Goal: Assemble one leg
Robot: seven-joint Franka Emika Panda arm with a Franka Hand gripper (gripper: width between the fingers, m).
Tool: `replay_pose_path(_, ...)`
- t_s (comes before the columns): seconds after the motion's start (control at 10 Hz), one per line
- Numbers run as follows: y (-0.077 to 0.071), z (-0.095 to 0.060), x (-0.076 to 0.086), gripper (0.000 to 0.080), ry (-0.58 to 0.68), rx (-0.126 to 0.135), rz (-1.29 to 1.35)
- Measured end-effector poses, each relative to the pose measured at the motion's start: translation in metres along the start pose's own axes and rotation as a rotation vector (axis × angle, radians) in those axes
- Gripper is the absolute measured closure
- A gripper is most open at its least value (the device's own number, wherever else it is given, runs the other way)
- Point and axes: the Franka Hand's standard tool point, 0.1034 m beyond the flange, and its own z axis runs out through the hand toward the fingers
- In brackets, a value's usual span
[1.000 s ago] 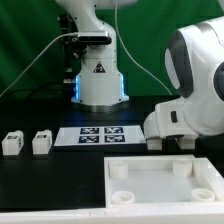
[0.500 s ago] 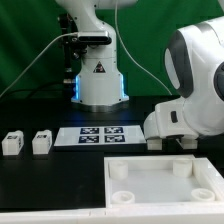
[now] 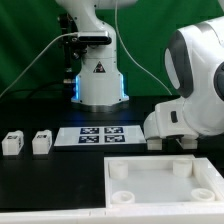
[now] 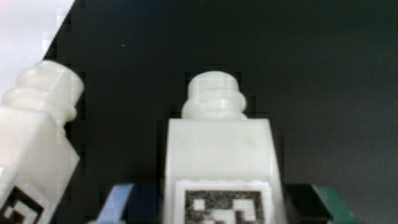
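One white plastic leg (image 4: 221, 150), ridged tip | tool (image 4: 222, 205) pinching | second leg (image 4: 36, 130) beside

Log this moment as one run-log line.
tool: low, astride leg, closure unclear | second leg: alongside | two more legs: exterior view's left | panel: sockets empty

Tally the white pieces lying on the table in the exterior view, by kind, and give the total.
Legs: 4
Square panel with corner sockets: 1
Marker board: 1
Total: 6
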Motion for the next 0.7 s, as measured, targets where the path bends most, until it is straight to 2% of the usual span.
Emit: replay_pose_path(0.7,0.0000,0.0000,0.0000,0.0511,0.000,0.000,0.000)
